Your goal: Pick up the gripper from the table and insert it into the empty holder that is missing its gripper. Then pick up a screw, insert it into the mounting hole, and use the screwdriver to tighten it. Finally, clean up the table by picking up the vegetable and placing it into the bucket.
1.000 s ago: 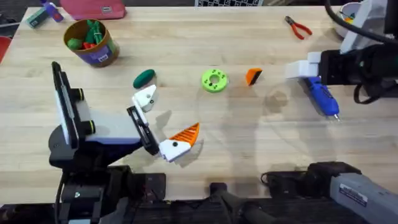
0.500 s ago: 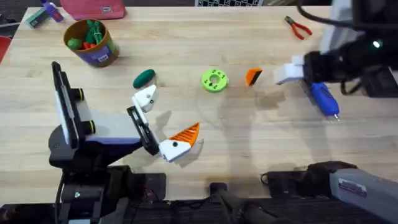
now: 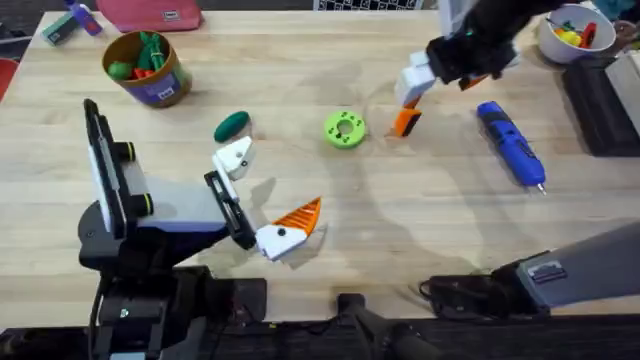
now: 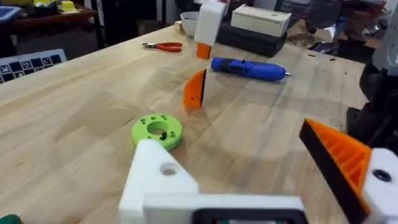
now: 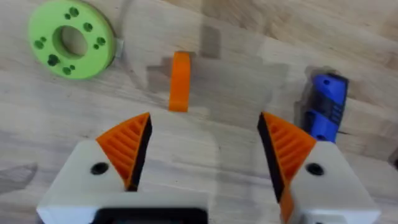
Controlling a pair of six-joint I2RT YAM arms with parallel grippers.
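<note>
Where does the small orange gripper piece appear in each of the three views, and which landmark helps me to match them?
Overhead: the gripper lies right of centre, under the right tool.
Left wrist: the gripper stands on edge, upper middle.
Right wrist: the gripper lies ahead of the open fingers.
Shared landmark: the green disc beside it.

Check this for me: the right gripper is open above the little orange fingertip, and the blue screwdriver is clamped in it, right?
Not quite. The right gripper is open above the orange fingertip, but it holds nothing. The blue screwdriver lies loose on the table beside it, as the overhead and right wrist views show.
</note>
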